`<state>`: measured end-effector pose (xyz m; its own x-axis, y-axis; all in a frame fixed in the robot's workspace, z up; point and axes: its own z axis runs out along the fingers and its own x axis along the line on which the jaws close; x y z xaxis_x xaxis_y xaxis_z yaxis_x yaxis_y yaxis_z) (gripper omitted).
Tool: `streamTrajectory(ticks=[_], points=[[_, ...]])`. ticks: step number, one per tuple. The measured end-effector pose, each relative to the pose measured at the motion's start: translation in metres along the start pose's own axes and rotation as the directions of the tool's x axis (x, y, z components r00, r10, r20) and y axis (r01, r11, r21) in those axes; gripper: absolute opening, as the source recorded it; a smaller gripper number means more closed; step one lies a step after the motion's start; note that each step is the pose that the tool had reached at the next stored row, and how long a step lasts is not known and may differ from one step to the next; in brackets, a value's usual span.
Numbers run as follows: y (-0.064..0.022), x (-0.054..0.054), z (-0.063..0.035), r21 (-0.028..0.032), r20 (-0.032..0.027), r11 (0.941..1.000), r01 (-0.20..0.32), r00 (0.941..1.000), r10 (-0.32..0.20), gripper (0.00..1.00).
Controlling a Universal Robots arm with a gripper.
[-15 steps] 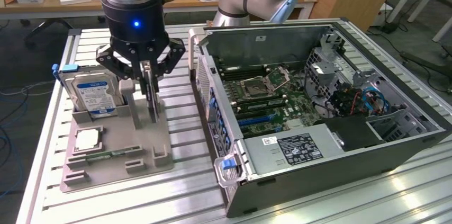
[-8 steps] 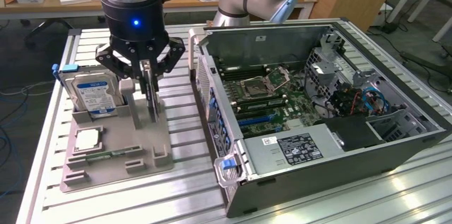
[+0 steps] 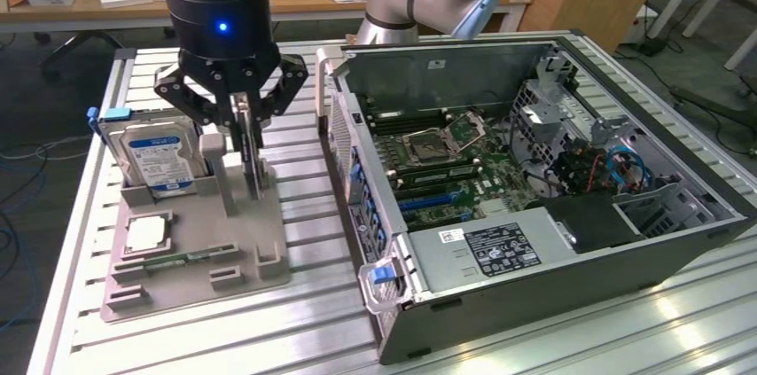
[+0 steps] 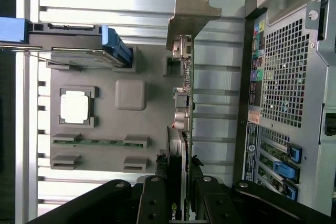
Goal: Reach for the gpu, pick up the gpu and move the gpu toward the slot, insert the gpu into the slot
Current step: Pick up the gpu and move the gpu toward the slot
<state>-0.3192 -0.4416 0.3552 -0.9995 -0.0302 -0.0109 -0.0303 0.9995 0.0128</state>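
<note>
Your gripper (image 3: 245, 140): narrow, clamped on the gpu (image 4: 185, 93)
gpu: upright above gray holder (image 3: 190, 260), beside hard drive (image 3: 154, 153)

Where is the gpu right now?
The gpu hangs on edge above the grey holder on the exterior view's left, between the hard drive and the open computer case, with the gripper closed on its top edge.

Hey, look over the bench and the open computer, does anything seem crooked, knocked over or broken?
Nothing stands out. The gpu hangs upright above the grey holder, with the pincer closed on it. The hard drive, processor chip and memory stick sit squarely in their recesses, and the computer case looks undamaged.
</note>
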Motion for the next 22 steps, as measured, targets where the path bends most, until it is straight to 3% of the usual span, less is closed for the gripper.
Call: streamTrajectory(ticks=[22], points=[[0.0001,0.0003,-0.0053,0.0008,0.0000,1.0000,0.000,1.0000,0.000,0.26]])
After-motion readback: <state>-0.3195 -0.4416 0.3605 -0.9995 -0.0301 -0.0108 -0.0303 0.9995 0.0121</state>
